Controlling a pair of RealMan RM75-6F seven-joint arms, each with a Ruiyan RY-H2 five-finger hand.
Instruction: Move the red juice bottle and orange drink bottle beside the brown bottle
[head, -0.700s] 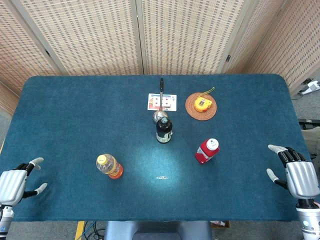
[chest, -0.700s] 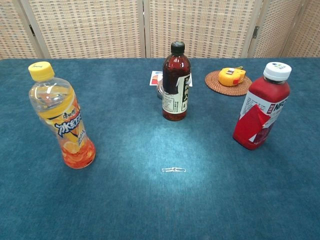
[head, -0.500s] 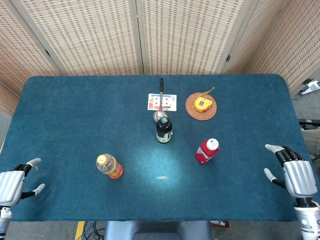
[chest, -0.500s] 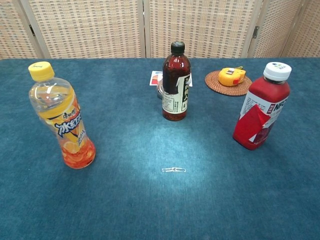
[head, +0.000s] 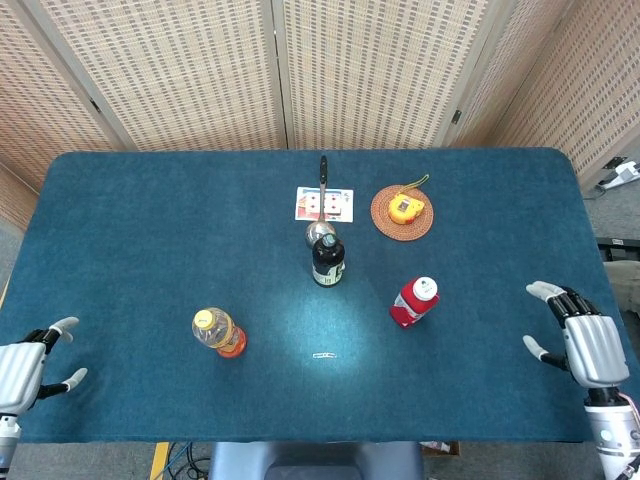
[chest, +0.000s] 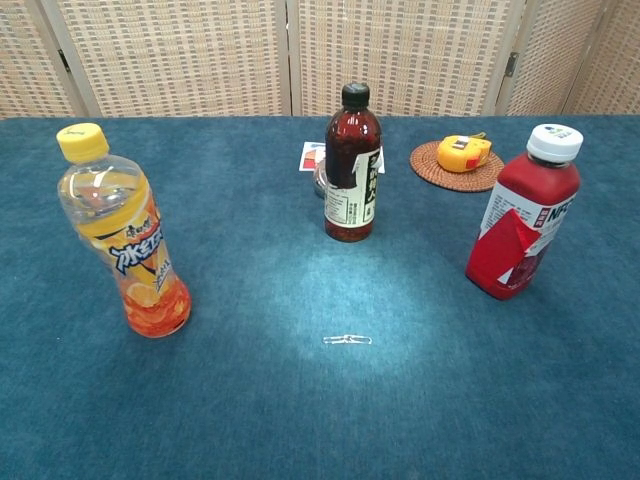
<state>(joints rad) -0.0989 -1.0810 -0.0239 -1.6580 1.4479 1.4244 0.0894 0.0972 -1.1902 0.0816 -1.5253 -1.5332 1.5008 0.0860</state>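
Spreading across nearly the whole head view, blue cloth-covered table (head: 150, 230), backed by woven folding screens (head: 380, 70) along the top of the frame. Hovering at the lower right edge, right hand (head: 588, 347), fingers apart and holding nothing. Hanging at the lower left corner, left hand (head: 22, 370), partly cut off by the frame edge, fingers likewise spread and empty. Neither hand visible in the chest view.

Standing upright left of centre and low in the head view, orange drink bottle (head: 219, 333) with yellow cap, well apart from everything else; far left in the chest view (chest: 124, 238). Standing right of centre, red juice bottle (head: 413, 302) with white cap; at the right edge of the chest view (chest: 523, 215). Standing at the middle of the frame, brown bottle (head: 327, 260) with black cap and pale label, upright, well apart from both other bottles; top centre in the chest view (chest: 352, 168).

Lying up and right of the brown bottle, round woven coaster (head: 402, 213) carrying a yellow tape measure (head: 404, 208). Lying just above the brown bottle, playing cards (head: 324, 204), with a metal ladle (head: 322, 200) across them, its bowl just beside the bottle. Resting on the cloth below centre, small paper clip (head: 324, 355).
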